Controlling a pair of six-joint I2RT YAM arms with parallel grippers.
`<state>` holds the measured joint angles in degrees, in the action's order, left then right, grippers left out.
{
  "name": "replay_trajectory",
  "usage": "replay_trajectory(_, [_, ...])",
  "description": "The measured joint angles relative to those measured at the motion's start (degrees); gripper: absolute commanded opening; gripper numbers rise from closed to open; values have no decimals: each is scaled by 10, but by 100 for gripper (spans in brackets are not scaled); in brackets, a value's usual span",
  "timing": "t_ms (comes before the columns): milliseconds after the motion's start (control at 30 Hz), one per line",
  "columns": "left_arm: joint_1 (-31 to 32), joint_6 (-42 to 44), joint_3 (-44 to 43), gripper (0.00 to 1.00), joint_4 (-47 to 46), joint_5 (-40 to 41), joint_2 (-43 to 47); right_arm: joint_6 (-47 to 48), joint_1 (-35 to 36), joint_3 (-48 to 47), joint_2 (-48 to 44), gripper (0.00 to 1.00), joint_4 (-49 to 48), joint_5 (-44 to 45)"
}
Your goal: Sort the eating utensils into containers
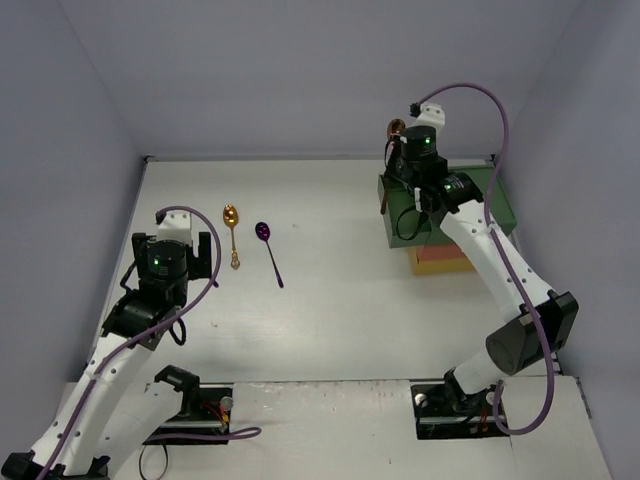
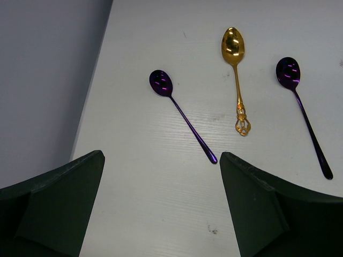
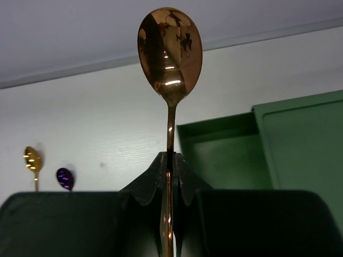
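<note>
Right wrist | copper spoon [image 3: 170, 53] | shiny, oval bowl up, slim handle

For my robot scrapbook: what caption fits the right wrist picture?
Right tool grips a copper spoon by its handle, with the green container behind.

We've got a white desk [image 1: 340, 330]; faint wood grain shows on it in the left wrist view. Pale grey-lilac walls close it in on three sides: back wall [image 1: 300, 70], left wall [image 1: 60, 180], right wall [image 1: 590, 130]. A thin dark strip [image 1: 280, 157] runs along the desk's far edge where it meets the back wall. We see a seam [image 1: 320, 380] across the desk's width, close to its near edge. Small dark scuff [image 2: 213, 231] on the desk toward its left edge. Faint fleck [image 3: 102, 165] further out toward the far edge.
</note>
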<state>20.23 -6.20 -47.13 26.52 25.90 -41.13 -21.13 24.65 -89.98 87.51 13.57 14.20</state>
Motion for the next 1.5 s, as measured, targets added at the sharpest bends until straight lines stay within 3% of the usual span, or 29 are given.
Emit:
replay_trajectory(200, [0, 0, 0, 87, 0, -1, -1, 28, -48, 44, -3, 0, 3, -8])
replay_trajectory(533, [0, 0, 0, 87, 0, -3, -4, 32, -52, 125, -19, 0, -28, -21])
replay_trajectory(1500, [0, 0, 0, 87, 0, -6, -13, -176, -43, 220, -67, 0, -56, -16])
